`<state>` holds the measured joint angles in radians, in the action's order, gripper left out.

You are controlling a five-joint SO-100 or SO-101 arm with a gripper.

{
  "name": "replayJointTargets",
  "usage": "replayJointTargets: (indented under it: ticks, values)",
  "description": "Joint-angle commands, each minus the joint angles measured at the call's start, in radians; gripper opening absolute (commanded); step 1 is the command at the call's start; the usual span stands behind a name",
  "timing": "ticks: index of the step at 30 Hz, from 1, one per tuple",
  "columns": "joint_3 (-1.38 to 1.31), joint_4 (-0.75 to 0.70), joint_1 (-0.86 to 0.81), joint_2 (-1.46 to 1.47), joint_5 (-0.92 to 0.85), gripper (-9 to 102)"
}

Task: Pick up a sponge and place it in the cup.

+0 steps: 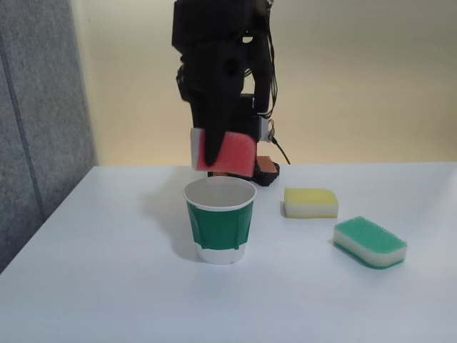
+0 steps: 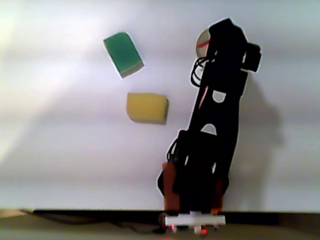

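Note:
The red-topped sponge (image 1: 234,153) with its white foam edge hangs just above the cup's mouth in the fixed view, clamped in my black gripper (image 1: 214,158), which is shut on it. The cup (image 1: 220,221) is green paper with a white rim and white base band, standing upright on the white table directly under the sponge. From above in the other view, my arm (image 2: 215,115) covers most of the cup (image 2: 202,42); a bit of white rim and a red sliver show beside the gripper.
A yellow-topped sponge (image 1: 311,202) (image 2: 146,107) and a green-topped sponge (image 1: 370,241) (image 2: 123,54) lie on the white table (image 1: 107,286) to the right of the cup in the fixed view. A grey panel (image 1: 36,107) stands at the left. The arm's base (image 2: 194,195) sits at the table's edge.

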<state>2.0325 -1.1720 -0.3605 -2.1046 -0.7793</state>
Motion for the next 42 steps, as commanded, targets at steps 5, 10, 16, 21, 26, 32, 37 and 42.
replayJointTargets:
  ticks: [5,10,16,21,26,32,37,42]
  values:
    - [0.041,0.038,-0.028,-0.043,-0.005,8]
    - [0.021,0.075,-0.031,-0.008,0.000,15]
    - [-0.012,0.103,-0.018,0.025,0.012,24]
    - [-0.037,0.095,0.003,0.031,0.044,23]
    - [-0.067,0.002,0.048,0.015,0.172,6]
    - [-0.026,-0.120,0.112,-0.083,0.350,0]
    - [0.156,-0.107,0.167,-0.270,0.495,0]
    - [0.385,-0.040,0.212,-0.506,0.594,0]
